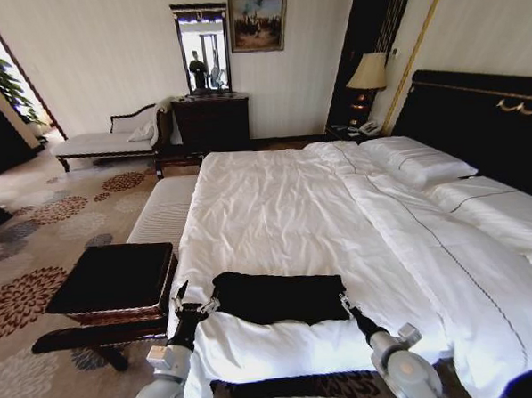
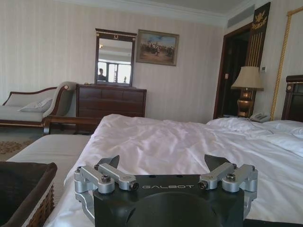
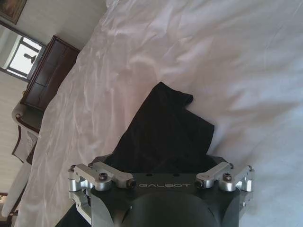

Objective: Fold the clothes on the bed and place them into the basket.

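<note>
Folded black fabric T-shirt (image 1: pixel 280 296) lies lower centre on the white-duvet bed (image 1: pixel 284 207). Left gripper (image 1: pixel 196 302) spread at its left edge; right gripper (image 1: pixel 344 299) spread at its right edge.

Matt black cloth T-shirt (image 1: pixel 280 296), woven wicker basket (image 2: pixel 40 210)

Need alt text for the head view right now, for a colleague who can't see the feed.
A black T-shirt, folded into a rough rectangle, lies near the foot of the bed, with the left gripper at its left edge and the right gripper at its right edge. The brown wicker basket sits on a low dark wooden stand to the bed's left, beside a pale bench.
</note>
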Available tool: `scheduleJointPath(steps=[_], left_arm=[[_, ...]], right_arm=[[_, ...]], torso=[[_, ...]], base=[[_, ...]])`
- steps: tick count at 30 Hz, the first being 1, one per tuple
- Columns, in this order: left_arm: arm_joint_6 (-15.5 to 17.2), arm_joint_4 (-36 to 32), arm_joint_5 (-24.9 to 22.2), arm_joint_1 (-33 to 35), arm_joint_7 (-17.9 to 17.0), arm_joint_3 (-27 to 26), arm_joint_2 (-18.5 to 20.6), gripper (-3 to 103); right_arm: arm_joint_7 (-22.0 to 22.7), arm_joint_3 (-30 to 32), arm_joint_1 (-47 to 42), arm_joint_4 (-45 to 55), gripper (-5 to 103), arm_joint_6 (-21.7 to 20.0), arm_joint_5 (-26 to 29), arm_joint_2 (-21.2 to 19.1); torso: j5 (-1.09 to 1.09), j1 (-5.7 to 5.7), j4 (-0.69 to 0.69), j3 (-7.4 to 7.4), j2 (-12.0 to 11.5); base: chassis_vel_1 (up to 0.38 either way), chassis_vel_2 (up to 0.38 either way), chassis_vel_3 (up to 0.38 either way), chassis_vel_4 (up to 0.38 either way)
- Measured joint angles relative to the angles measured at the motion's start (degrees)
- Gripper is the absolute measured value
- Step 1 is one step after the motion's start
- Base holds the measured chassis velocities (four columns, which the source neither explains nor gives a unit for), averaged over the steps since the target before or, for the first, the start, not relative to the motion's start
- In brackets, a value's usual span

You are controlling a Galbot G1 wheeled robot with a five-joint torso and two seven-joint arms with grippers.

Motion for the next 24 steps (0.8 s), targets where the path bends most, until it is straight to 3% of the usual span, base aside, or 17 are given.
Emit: scheduleJointPath(steps=[11,13,15,19,21,22,24], left_arm=[[0.66,-1.96,-0.26,2.18,-0.36,-1.35,0.19,100],[0.70,-2.26,-0.30,2.59,-0.41,-1.45,0.11,100],[0.70,-2.34,-0.30,2.67,-0.41,-1.45,0.06,100],[0.70,-2.82,-0.02,3.15,-0.41,-1.35,-0.49,100],[0.71,-2.83,0.06,3.22,-0.41,-1.34,-0.60,100],[0.70,-2.83,0.36,3.47,-0.41,-1.31,-0.85,100],[0.69,-2.83,0.55,3.66,-0.41,-1.29,-0.98,100]], right_arm=[[-0.05,-2.72,2.57,-1.88,101,-0.02,-1.68,2.91],[0.10,-2.80,2.54,-2.08,92,0.03,-1.93,3.06],[0.12,-2.79,2.50,-2.10,92,0.04,-1.96,3.07],[0.17,-2.68,2.27,-2.89,71,0.28,-2.54,3.10],[0.16,-2.67,2.28,-3.02,71,0.31,-2.60,3.10],[0.11,-2.66,2.28,-3.33,61,0.40,-2.89,3.11],[0.08,-2.66,2.29,-3.47,61,0.47,-3.00,3.13]], torso=[[0.01,0.00,0.00,0.00,0.00],[0.01,0.00,0.00,0.00,0.00],[0.01,0.00,0.00,0.00,0.00],[0.01,0.00,0.00,0.00,0.00],[0.01,0.00,0.00,0.00,0.00],[0.01,0.00,0.00,0.00,0.00],[0.01,0.00,0.00,0.00,0.00]], base=[[0.000,0.000,0.000,0.000],[0.000,0.000,0.000,0.000],[0.000,0.000,0.000,0.000],[0.000,0.000,0.000,0.000],[0.000,0.000,0.000,0.000],[0.000,0.000,0.000,0.000],[0.000,0.000,0.000,0.000]])
